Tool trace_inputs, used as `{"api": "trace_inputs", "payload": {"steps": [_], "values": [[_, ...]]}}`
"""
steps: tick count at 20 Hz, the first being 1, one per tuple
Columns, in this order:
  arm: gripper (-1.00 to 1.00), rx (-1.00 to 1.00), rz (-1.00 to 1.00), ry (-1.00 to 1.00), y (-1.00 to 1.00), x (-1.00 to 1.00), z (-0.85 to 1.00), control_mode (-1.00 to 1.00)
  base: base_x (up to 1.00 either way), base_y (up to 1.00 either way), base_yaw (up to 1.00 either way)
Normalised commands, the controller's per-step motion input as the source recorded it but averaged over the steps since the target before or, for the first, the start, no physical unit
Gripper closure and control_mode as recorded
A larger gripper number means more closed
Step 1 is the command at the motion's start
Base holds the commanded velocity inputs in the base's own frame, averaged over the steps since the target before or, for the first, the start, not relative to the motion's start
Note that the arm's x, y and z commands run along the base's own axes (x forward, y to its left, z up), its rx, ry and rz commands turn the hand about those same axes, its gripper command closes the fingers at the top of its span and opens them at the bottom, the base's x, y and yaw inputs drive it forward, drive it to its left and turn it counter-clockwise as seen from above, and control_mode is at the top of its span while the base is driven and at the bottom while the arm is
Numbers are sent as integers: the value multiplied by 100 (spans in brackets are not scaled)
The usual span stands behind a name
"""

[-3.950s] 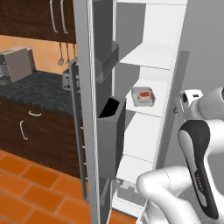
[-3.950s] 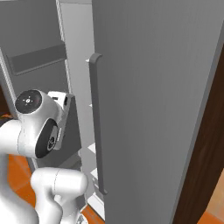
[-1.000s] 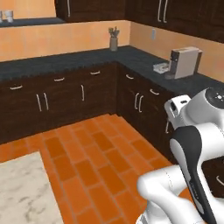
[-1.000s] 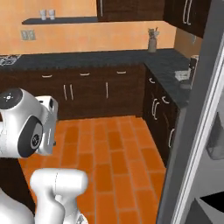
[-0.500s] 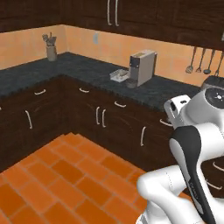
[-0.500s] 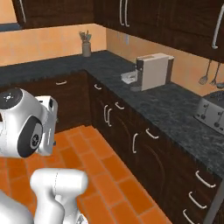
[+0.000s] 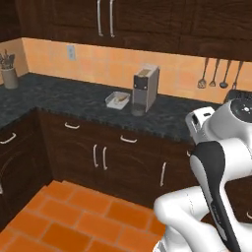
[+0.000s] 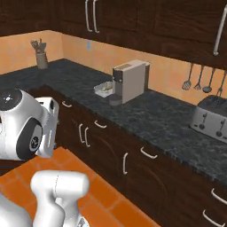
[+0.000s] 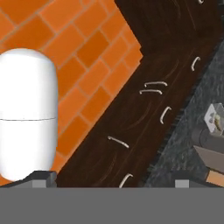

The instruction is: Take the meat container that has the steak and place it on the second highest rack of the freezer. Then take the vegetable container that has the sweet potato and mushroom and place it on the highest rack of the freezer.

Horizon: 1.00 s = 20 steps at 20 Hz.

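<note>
While the gripper [image 9: 112, 177] hangs wide open and empty over orange brick floor [image 7: 74, 216], a clear vegetable container [image 7: 117, 100] sits at 9 o'clock of the grey coffee machine [image 7: 144, 89] on the dark speckled table [image 7: 74, 98]; base swung off the freezer.

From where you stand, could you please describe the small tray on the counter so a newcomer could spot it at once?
Start at the dark speckled counter under the orange backsplash and find the boxy grey coffee machine. The tray sits on the counter just beside it, toward the utensil jar. It is the one low, pale, open container there, with something tan inside.
</note>
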Motion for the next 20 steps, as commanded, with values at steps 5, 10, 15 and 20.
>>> {"api": "trace_inputs", "payload": {"steps": [5, 10, 15, 20], "values": [[-100, 0, 0, 0, 0, 0, 0, 100, 100, 54, -26], [-100, 0, 0, 0, 0, 0, 0, 100, 91, 70, -51], [-100, 0, 0, 0, 0, 0, 0, 100, 67, 77, -61], [-100, 0, 0, 0, 0, 0, 0, 100, 67, 72, -47]]}}
